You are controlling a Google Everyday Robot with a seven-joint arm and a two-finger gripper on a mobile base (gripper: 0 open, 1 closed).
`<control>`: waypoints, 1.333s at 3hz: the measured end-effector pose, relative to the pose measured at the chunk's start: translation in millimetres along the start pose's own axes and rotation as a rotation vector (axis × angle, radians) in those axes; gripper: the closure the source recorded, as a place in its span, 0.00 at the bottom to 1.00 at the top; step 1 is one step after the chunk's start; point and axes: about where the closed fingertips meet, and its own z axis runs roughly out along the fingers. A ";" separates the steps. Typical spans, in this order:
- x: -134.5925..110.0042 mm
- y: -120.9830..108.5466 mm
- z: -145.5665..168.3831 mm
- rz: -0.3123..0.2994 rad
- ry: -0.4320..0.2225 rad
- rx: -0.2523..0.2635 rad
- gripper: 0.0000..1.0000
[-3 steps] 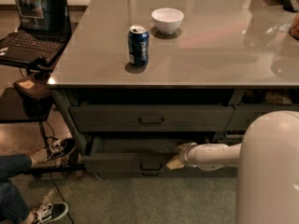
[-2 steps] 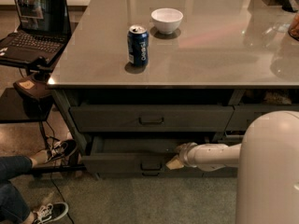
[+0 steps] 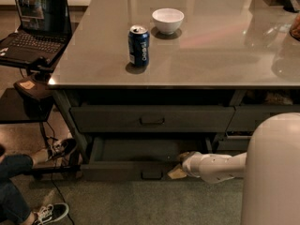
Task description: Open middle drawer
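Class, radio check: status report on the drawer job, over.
Gripper low at right front corner of middle drawer. Drawer pulled out, grey inside showing. Sneaker off its left, apart.

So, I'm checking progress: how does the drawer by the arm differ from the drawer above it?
The middle drawer is pulled out, its flat grey inside showing; the drawer above is shut. The end effector sits at the middle drawer's front edge, beside its handle; nothing touches the drawer above. Both are wide and dark, with a small centre handle.
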 end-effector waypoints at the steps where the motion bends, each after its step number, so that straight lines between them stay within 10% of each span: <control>1: -0.2 -0.1 -0.3 0.000 0.000 0.000 1.00; 4: 6.9 18.2 -15.9 0.001 0.003 -0.001 1.00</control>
